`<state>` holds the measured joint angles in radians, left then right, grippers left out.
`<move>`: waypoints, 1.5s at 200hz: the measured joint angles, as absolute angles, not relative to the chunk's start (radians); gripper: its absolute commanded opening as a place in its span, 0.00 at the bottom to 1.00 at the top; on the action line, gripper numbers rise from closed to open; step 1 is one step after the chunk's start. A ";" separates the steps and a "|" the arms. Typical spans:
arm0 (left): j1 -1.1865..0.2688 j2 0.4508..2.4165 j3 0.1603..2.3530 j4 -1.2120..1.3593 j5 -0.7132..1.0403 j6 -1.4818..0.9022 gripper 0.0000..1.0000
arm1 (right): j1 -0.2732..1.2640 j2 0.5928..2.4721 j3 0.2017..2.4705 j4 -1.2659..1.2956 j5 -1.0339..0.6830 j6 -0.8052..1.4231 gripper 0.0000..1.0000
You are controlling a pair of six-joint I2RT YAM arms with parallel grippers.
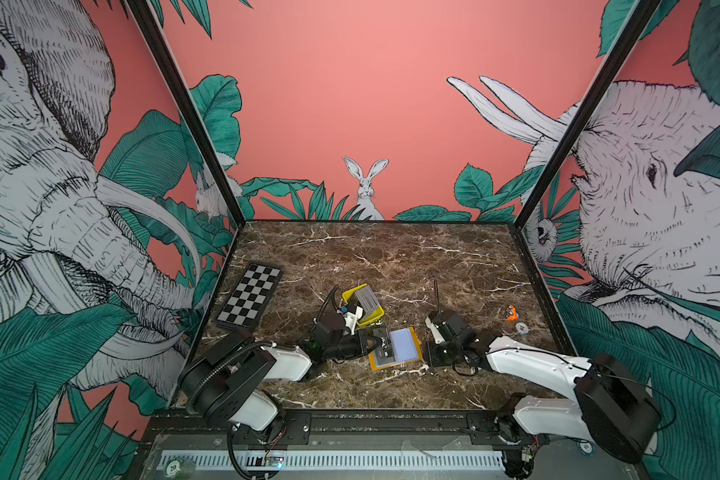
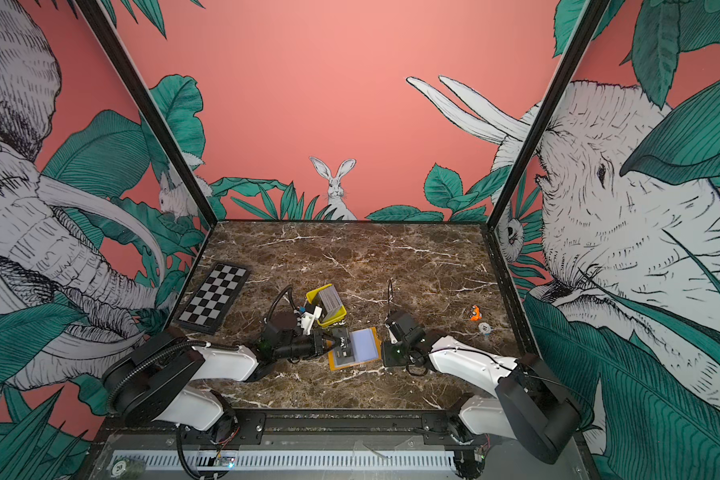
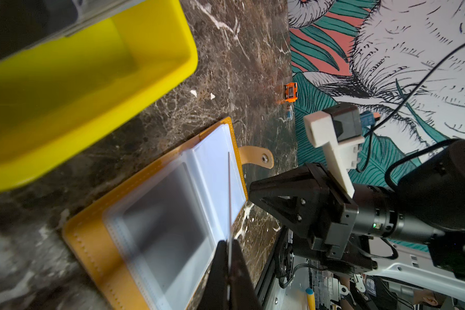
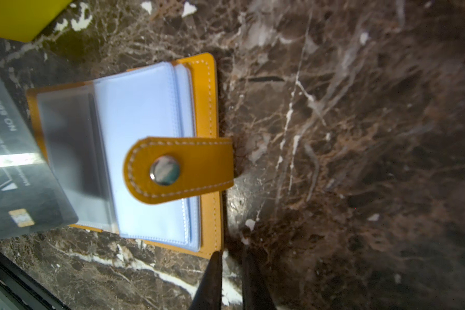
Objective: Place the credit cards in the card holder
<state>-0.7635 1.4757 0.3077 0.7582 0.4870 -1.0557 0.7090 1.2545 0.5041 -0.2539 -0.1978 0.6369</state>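
Left gripper [image 3: 229,251] clamps one credit card [image 3: 229,188] edge-on just above the open card holder [image 1: 404,343], long axis pointing toward the snap-tab side. Right gripper [image 4: 231,268] is beside that edge, jaws slightly apart, empty. Card stack [image 1: 364,300] sits in yellow tray [image 1: 371,318] behind. Marble table [image 1: 391,257], room around.

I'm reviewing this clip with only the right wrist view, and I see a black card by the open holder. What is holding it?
Observer: The left tool is shut on the card, which shows edge-on in the left wrist view.
Operator: Where are the other cards?
Observer: A stack sits in a yellow tray just behind the holder, in both top views.
Operator: Anything else on the table?
Observer: A checkerboard at the far left and a small orange toy at the right.
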 measured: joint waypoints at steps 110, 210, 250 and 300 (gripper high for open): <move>-0.765 1.539 0.307 0.819 0.474 -1.127 0.00 | 0.710 1.306 0.526 -0.198 -0.223 0.666 0.10; -0.765 1.652 0.292 0.965 0.474 -1.208 0.00 | 0.714 1.325 0.526 -0.189 -0.221 0.665 0.06; -0.765 1.660 0.292 0.972 0.482 -1.220 0.00 | 0.715 1.332 0.527 -0.181 -0.221 0.665 0.05; -0.765 1.689 0.292 0.986 0.492 -1.248 0.00 | 0.716 1.338 0.531 -0.177 -0.221 0.662 0.05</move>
